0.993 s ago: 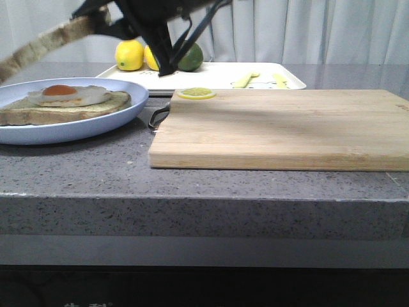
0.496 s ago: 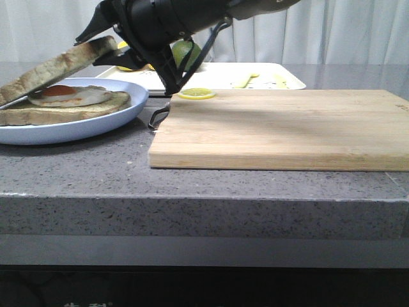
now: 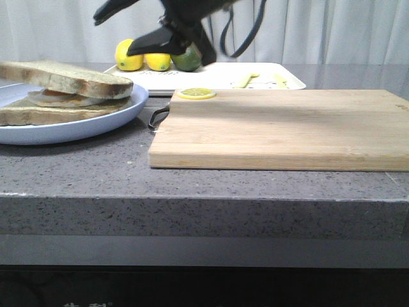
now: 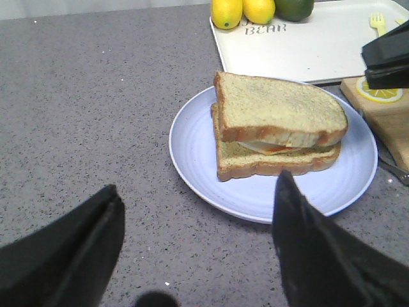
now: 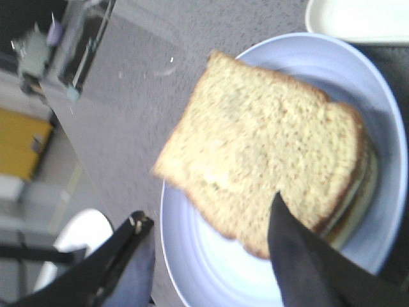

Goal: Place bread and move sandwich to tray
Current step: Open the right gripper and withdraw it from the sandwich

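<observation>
The bread (image 3: 70,78) lies flat on the egg-topped slice, which makes a sandwich (image 4: 278,131) on the round pale blue plate (image 3: 96,121). A bit of egg shows between the slices. My right gripper (image 3: 131,29) is open and empty, above the plate's right side; in its wrist view (image 5: 208,208) the fingers straddle the bread (image 5: 262,153) without touching it. My left gripper (image 4: 197,182) is open and empty over the counter, short of the plate (image 4: 198,153). The white tray (image 3: 223,77) stands behind the plate and also shows in the left wrist view (image 4: 307,45).
A light wooden cutting board (image 3: 281,128) lies right of the plate, with a lemon slice (image 3: 196,93) at its far left corner. Two lemons (image 3: 130,54) and a lime (image 3: 188,59) sit on the tray, with a yellow fork (image 3: 246,79). A metal utensil handle (image 3: 156,118) lies between plate and board.
My right gripper brought the bread down onto the egg-topped slice, let it go, opened and lifted up to the right. The bread now lies flat.
</observation>
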Robot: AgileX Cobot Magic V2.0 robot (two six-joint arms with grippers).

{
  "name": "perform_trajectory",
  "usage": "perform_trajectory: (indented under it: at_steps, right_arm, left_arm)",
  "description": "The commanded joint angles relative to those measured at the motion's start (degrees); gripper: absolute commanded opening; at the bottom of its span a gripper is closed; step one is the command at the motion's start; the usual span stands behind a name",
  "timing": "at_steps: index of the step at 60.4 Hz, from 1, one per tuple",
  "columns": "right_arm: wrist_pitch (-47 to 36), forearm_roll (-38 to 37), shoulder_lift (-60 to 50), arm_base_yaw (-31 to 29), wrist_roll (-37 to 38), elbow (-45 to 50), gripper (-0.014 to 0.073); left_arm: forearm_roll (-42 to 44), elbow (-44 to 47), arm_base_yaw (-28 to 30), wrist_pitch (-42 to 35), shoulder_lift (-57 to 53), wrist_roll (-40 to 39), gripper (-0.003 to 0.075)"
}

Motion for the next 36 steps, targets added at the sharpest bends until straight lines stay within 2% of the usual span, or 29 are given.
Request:
perform_trajectory:
  at_steps: [1, 11, 26, 31, 36]
  right_arm:
    - [3.30, -7.99, -6.93, -0.33, -0.49, -2.10, 0.0426]
    - [7.79, -28.20, -15.56, -0.33, 1.38, -2.10, 0.0425]
    - [16.64, -56.88, -28.40, -0.26, 16.70, -2.06, 0.0422]
    - [17.90, -61.35, -32.44, -0.26, 19.30, -0.77, 0.0422]
    - [16.95, -61.53, -37.48, -0.26, 19.30, 2.76, 0.0422]
  left_arm:
    - [0.16, -1.55, -0.51, -4.67, 0.58, -0.43, 0.0483]
    - [0.16, -1.55, -0.51, -4.67, 0.58, -0.43, 0.0483]
    - [0.26, -1.55, -0.51, -4.67, 0.58, -0.43, 0.0483]
    - [0.26, -1.55, -0.51, -4.67, 0.58, -0.43, 0.0483]
    - [0.26, -1.55, -0.51, -4.67, 0.58, -0.43, 0.0483]
